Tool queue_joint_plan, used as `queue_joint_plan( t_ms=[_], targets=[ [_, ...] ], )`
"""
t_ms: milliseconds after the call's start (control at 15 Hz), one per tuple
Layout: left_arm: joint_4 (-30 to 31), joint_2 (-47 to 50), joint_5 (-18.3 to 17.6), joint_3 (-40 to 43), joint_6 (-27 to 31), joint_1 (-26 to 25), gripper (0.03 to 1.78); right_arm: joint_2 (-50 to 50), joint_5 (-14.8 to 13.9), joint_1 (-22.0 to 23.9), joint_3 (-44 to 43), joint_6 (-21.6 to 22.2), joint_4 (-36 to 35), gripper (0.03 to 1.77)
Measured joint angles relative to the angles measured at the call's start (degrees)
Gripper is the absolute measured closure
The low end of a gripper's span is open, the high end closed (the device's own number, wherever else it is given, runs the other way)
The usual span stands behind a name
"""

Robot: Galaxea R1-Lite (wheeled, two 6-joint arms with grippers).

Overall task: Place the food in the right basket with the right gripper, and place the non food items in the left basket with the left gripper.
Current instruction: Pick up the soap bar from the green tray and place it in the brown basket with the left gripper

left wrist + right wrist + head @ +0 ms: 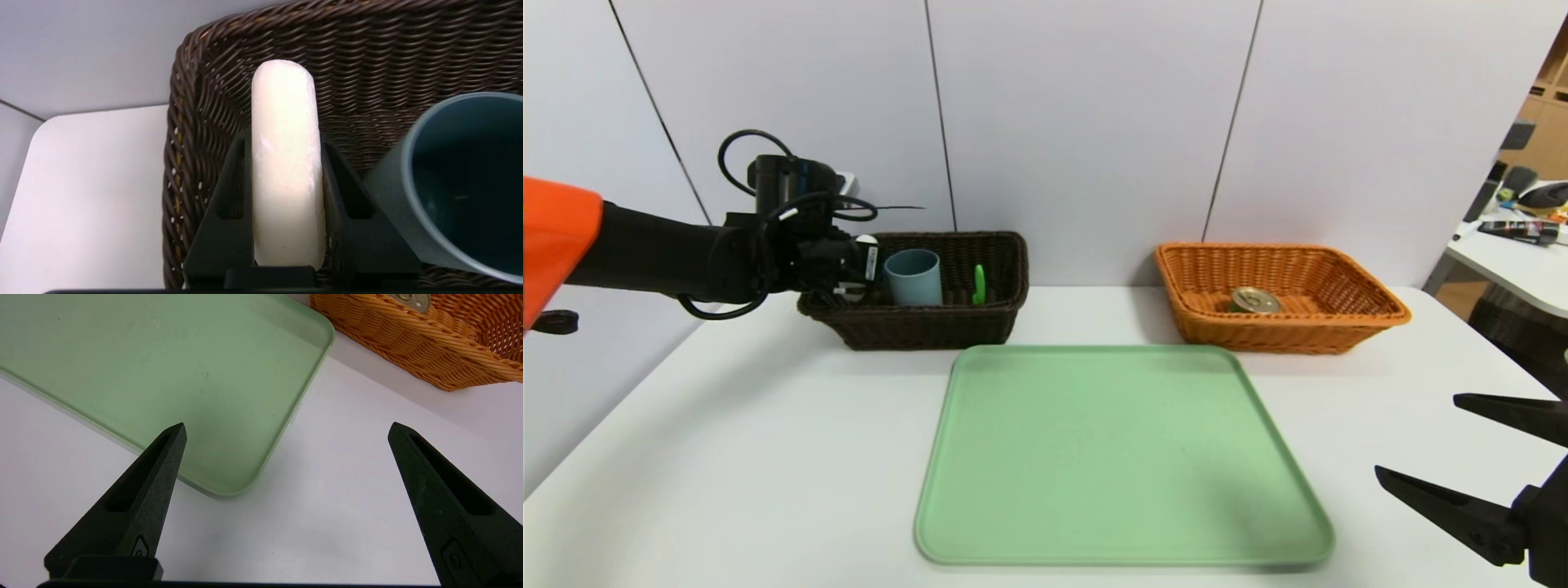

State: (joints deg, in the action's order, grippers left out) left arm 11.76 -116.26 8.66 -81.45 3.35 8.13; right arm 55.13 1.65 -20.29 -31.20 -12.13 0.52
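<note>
A white oblong bar (286,163), possibly soap, is clamped between the fingers of the left gripper (286,134), which is held over the left end of the dark brown basket (931,327), just beside a grey-blue cup (913,276) standing inside it with a small green item (978,284). To the right of that basket, past the bare green tray (1119,457), a can (1254,300) is seen lying in the orange basket (1339,327). The right gripper (286,433) is parked farther right, over the white table (727,457) beside the tray, its fingers spread wide and holding nothing.
</note>
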Motion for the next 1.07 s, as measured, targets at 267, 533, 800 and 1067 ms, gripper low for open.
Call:
queue_joint_plan(
  t_ms=[267, 533, 800, 1067],
  targets=[
    [0.0, -1.2, 0.0, 0.4, -0.2, -0.2, 1.33, 0.0, 0.0, 0.0, -0.1, -0.2, 0.0, 0.1],
    [-0.1, -2.0, -0.1, 0.5, -0.4, -0.3, 1.33, 0.3, 0.0, 0.0, -0.5, -0.3, 0.0, 0.1],
    [-0.1, -2.5, 0.0, 0.8, -0.2, -0.4, 1.33, 0.5, 0.0, 0.0, -0.6, -0.4, 0.0, 0.1],
    [0.1, -2.7, 0.0, 1.1, -0.4, -0.4, 0.84, 0.7, 0.0, 0.0, -0.7, -0.7, 0.0, 0.1]
  ],
)
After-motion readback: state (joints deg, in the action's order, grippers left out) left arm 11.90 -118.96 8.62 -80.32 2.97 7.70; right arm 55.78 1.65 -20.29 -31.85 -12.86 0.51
